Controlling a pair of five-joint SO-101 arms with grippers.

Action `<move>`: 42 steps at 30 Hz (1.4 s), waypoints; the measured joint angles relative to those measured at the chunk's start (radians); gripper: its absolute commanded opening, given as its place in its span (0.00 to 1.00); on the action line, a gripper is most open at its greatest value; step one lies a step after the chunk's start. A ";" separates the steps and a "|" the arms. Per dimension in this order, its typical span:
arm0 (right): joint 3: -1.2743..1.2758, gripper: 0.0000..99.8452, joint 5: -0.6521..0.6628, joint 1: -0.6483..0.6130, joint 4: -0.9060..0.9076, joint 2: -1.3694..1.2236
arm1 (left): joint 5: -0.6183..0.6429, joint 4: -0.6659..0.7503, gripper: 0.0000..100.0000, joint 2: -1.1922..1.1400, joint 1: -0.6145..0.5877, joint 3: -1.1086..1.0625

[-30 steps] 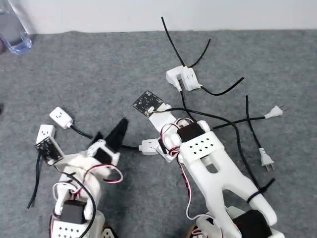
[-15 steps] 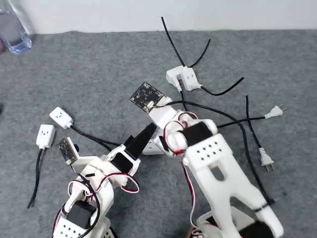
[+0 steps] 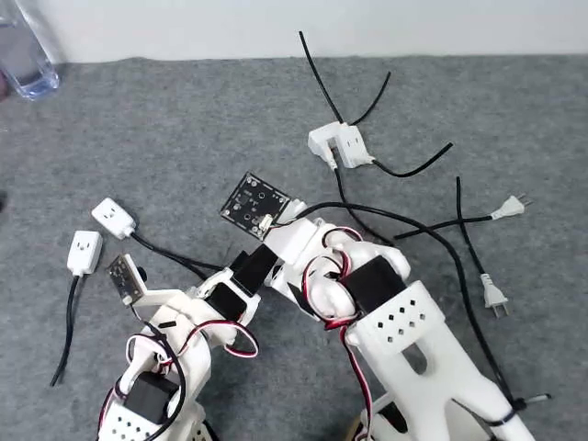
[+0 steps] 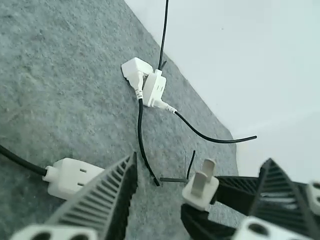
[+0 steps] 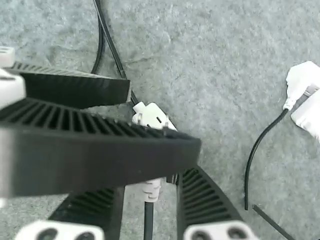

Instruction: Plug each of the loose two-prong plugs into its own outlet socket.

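- Plug (image 4: 200, 187) is clamped in the right gripper (image 5: 150, 181), its prongs standing out past the fingertips and its cord trailing back between the jaws
- Left gripper (image 4: 201, 161) is spread wide and grips nothing; its fingers (image 5: 100, 145) cross over the plug, so both grippers crowd one spot near the middle of the surface (image 3: 184, 119)
- Socket (image 4: 70, 176) lies flat on the surface just beside one left finger, outside the gap and apart from the plug; its cord leaves from the end away from the plug
- From above, the left arm points toward 1 o'clock and the right arm toward 10 o'clock, with their wrists overlapping
- Judgement: the socket seems to lie roughly at 10 o'clock of the plug, on the left arm's side, so the left gripper is nearer to pin it
- The prongs look tilted off the socket's long axis and would need swinging into line with the slots before any push
- Risk: an unheld socket would likely skid when pushed
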State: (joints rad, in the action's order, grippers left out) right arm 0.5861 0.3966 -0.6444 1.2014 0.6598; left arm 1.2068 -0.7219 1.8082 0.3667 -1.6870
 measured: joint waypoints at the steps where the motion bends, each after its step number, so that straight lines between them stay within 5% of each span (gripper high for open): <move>1: 0.000 0.01 0.000 0.000 0.000 0.008 | 0.000 0.000 0.36 0.000 0.000 0.000; 17: 0.002 0.01 0.000 0.003 0.052 0.265 | 0.005 0.008 0.36 0.002 0.006 0.003; 42: 0.002 0.01 0.000 0.005 0.052 0.285 | 0.006 0.008 0.36 0.002 0.002 0.003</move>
State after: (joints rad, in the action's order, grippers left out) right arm 0.5877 0.3966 -0.6398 1.2536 0.9452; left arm 1.2129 -0.7142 1.8098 0.3682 -1.6840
